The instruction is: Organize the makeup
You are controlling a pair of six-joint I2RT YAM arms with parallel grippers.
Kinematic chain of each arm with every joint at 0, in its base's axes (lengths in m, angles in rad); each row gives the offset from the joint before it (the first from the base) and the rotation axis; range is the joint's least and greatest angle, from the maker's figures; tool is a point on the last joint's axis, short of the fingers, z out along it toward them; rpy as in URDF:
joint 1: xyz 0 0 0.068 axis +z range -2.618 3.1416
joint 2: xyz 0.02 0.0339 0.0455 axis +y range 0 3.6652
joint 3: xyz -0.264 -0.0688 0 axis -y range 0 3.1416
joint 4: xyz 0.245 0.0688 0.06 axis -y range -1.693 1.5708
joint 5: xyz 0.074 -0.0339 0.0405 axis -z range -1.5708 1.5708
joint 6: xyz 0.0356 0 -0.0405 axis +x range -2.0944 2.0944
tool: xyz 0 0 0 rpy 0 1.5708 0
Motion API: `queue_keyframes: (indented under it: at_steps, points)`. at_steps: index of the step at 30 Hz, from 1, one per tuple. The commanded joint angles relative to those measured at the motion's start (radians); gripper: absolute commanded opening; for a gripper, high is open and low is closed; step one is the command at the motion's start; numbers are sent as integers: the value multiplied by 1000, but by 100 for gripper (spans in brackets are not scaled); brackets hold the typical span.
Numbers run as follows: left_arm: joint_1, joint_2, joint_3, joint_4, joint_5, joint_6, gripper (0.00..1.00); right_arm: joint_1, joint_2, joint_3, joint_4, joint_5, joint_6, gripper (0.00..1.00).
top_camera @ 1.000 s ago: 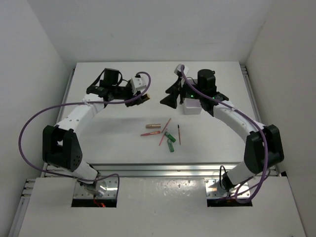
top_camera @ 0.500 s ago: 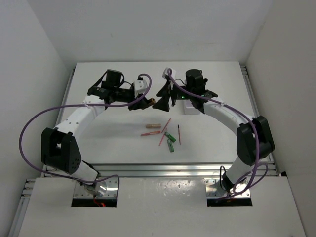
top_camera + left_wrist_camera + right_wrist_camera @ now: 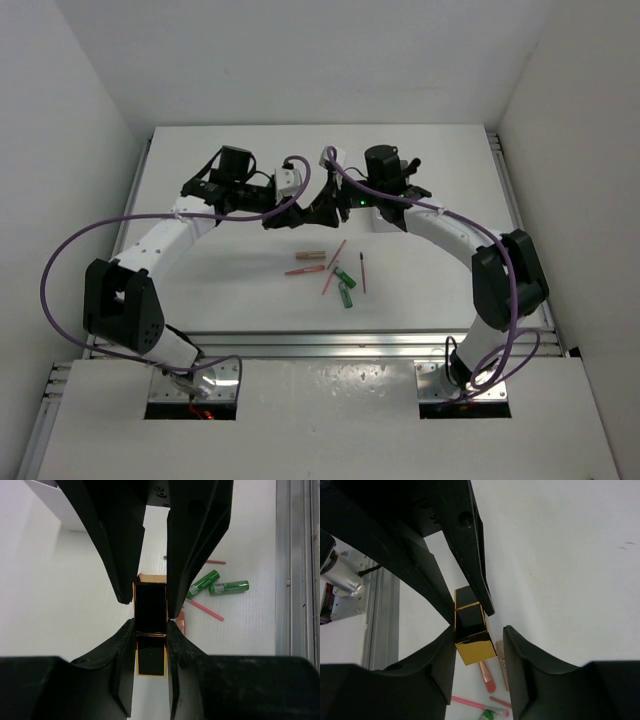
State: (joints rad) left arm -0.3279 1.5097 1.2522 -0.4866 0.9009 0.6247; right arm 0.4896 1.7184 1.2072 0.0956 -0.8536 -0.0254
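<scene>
My left gripper [image 3: 150, 625] is shut on the black-and-gold lipstick [image 3: 150, 605] and holds it above the table's middle. My right gripper [image 3: 477, 632] faces it with its jaws around the lipstick's [image 3: 470, 630] gold end. One finger is against the lipstick and the other stands clear of it. From above, both grippers [image 3: 290, 212] [image 3: 318, 208] meet nose to nose. Below them lie the copper tube [image 3: 311, 254], two green bottles [image 3: 343, 277] [image 3: 347, 296], pink pencils [image 3: 334, 254] [image 3: 303, 270] and a thin dark pencil [image 3: 362, 272].
A white box [image 3: 385, 220] stands behind the right arm, partly hidden by it. The loose items on the table lie in a small cluster near the front middle. Metal rails [image 3: 300, 345] run along the near edge.
My right gripper has swung left to meet the left one, and its jaws have narrowed around the lipstick's end. The left gripper has shifted slightly right, still holding the lipstick.
</scene>
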Motion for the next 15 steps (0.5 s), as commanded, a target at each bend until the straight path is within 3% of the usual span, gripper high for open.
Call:
queue_keyframes:
  at_steps: [1,2,3,8,9,10,12,13,15]
  points:
    - [-11,-39,-7,-13,49,24,0,1,-6,49,44,-24,-22,41]
    - [-11,-39,-7,-14,49,33,0,4,-6,54,38,-30,-22,37]
    - [-11,-39,-7,-14,49,33,0,9,-2,58,29,-38,-18,24]
    - [-11,-39,-7,-14,49,33,3,6,-8,43,30,-44,1,5]
    - [-11,-39,-7,-14,37,33,16,6,-23,37,35,-36,2,0]
    - [-11,-39,-7,-14,23,33,56,7,-28,34,36,-29,4,0]
    - [-11,-29,-7,-14,-8,9,88,6,-51,9,38,8,-4,0]
    - [-11,-29,-7,-14,-19,9,100,3,-60,2,32,19,-11,0]
    - [-11,-29,-7,5,-63,-29,100,-5,-77,-12,-12,73,-14,0]
